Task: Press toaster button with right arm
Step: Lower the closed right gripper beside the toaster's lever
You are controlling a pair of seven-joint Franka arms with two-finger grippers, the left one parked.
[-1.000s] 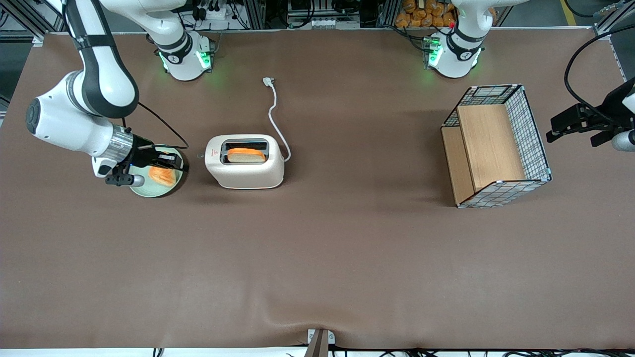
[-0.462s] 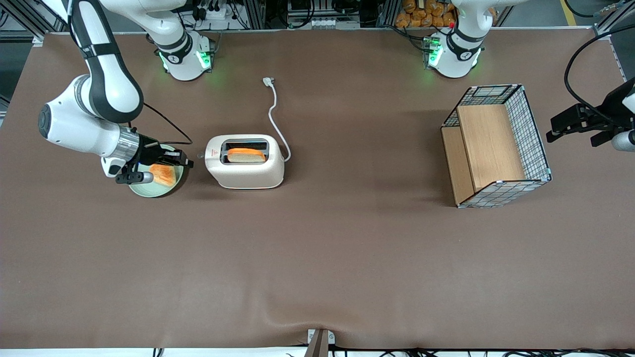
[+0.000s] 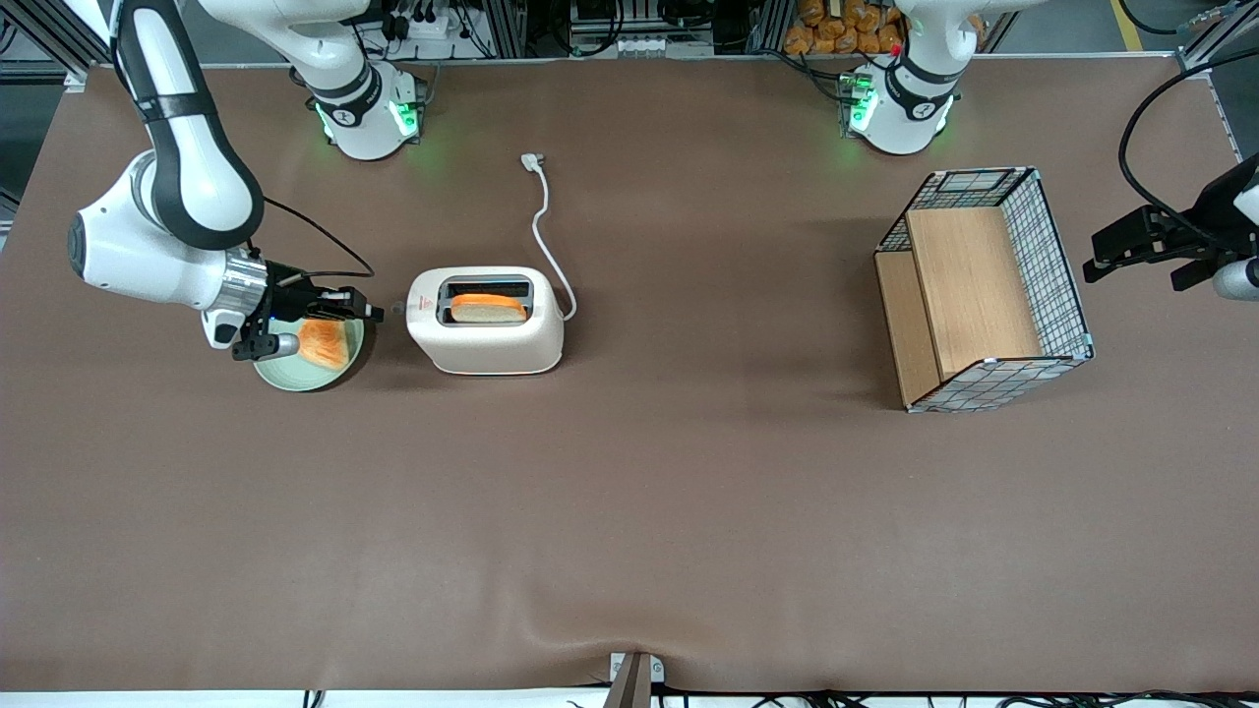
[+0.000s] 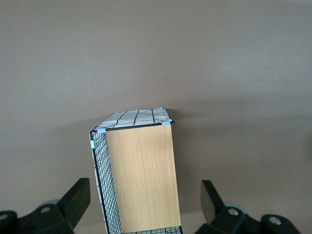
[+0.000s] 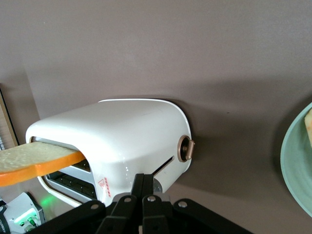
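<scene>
I see the toaster button (image 3: 397, 308) just off the tips of my fingers (image 5: 142, 187) — pressed together, holding nothing — at the toaster's (image 3: 486, 321) end that faces the working arm's end of the desk (image 3: 629, 511). The gripper (image 3: 374, 314) reaches sideways at lever height, its wrist bent from the right arm (image 3: 162, 211), over the green plate (image 3: 285, 375). The plate holds one toast slice (image 3: 323, 343); another slice (image 3: 488, 309) stands in the toaster's slot. The wire basket (image 3: 984, 290) lies tipped toward the parked arm's end.
</scene>
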